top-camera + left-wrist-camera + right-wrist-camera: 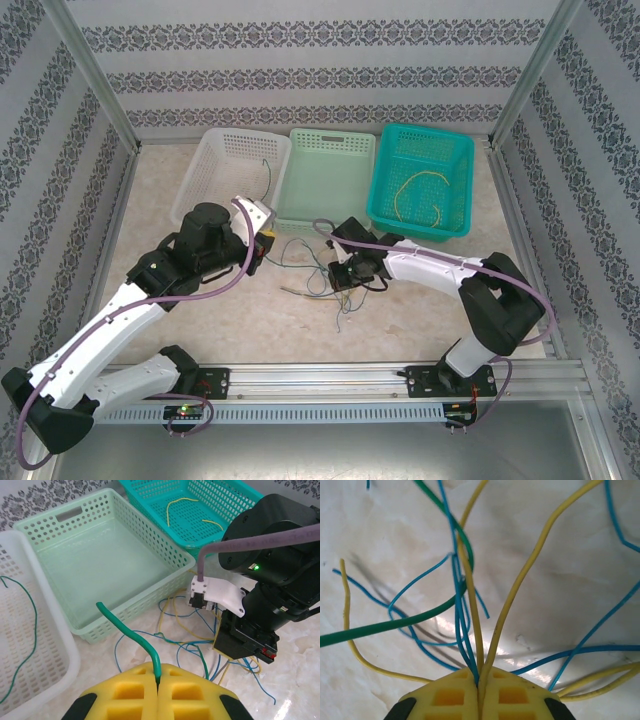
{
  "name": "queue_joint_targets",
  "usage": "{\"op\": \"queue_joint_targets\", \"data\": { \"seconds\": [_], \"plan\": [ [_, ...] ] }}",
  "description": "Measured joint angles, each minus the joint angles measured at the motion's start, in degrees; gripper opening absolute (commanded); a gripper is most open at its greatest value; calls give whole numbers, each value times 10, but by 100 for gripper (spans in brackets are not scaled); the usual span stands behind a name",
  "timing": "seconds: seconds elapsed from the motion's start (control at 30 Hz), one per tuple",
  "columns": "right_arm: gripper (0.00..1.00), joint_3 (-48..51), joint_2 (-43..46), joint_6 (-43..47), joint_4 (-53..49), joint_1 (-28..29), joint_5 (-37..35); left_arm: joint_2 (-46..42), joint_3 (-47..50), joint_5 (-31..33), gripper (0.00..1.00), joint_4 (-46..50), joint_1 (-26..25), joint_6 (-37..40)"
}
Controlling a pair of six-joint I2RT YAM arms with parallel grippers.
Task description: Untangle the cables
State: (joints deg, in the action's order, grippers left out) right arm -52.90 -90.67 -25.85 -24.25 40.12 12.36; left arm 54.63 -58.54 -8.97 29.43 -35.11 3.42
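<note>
Left gripper point(157, 682) pinched tight on green cable point(131, 636). Right gripper point(479, 676) pinched tight on yellow and blue cables point(476, 640). Tangle spread on table point(560, 555) just ahead. Pale green basket point(140, 597) beyond left gripper; right arm point(280, 545) crowded close.

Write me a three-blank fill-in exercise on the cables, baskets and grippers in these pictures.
The cable pinched in the left gripper is ____. The loose cables lying in the teal basket are ____. The right gripper is shut on yellow wires and ____ ones.
Missing words: green; yellow; blue.
</note>
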Motion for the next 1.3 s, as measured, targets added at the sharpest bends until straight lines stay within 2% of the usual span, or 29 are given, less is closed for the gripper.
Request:
{"op": "queue_joint_targets", "data": {
  "seconds": [0.23,0.33,0.5,0.97,1.03,1.13,1.17,1.3],
  "plan": [
    [0,79,81,-95,65,-108,0,-30,-9,26,0,2,6,9],
    [0,100,101,-129,89,-137,4,-47,-9,34,0,2,13,9],
    [0,108,103,-151,109,-141,13,-68,-10,36,0,2,18,10],
    [1,124,51,-141,105,-114,16,-96,-43,54,0,24,19,29],
    [18,114,47,-133,97,-99,14,-96,-43,61,0,24,19,30],
    [57,86,40,-122,90,-78,15,-92,-43,67,0,23,19,31],
    [62,78,39,-118,90,-74,16,-91,-43,66,0,23,19,31],
    [70,56,41,-113,93,-69,21,-82,-43,58,0,23,19,31]
  ]
}}
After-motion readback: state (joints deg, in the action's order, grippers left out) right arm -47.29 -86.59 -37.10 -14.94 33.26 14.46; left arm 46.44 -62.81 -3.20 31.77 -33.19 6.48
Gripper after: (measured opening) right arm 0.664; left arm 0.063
